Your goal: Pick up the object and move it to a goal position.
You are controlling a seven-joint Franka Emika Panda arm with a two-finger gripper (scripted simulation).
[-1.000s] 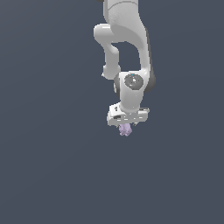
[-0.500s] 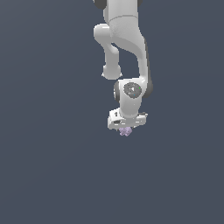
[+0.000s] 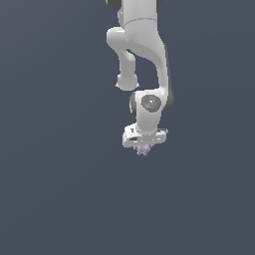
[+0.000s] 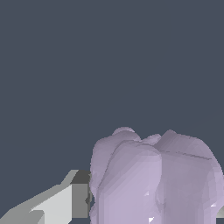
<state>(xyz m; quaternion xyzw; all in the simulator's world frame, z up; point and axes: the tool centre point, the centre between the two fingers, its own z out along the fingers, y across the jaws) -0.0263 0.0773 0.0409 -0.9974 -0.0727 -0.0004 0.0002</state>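
Observation:
The object [image 3: 144,150] is a small pale lilac lumpy blob. In the exterior view it hangs just under my white gripper [image 3: 144,147], near the middle of the picture. The gripper is shut on it and only its lower lobes show below the hand. In the wrist view the object [image 4: 153,179] fills much of the picture, with rounded lobes. One white and grey finger [image 4: 65,201] presses against its side. The other finger is almost wholly hidden behind the object.
The white arm [image 3: 144,60] reaches down from the top of the exterior view. All around is a plain dark grey-blue ground [image 3: 50,174] with no other objects, edges or marks in view.
The arm has hardly moved with the object in its grip; about as much of the object shows below the hand as one second ago.

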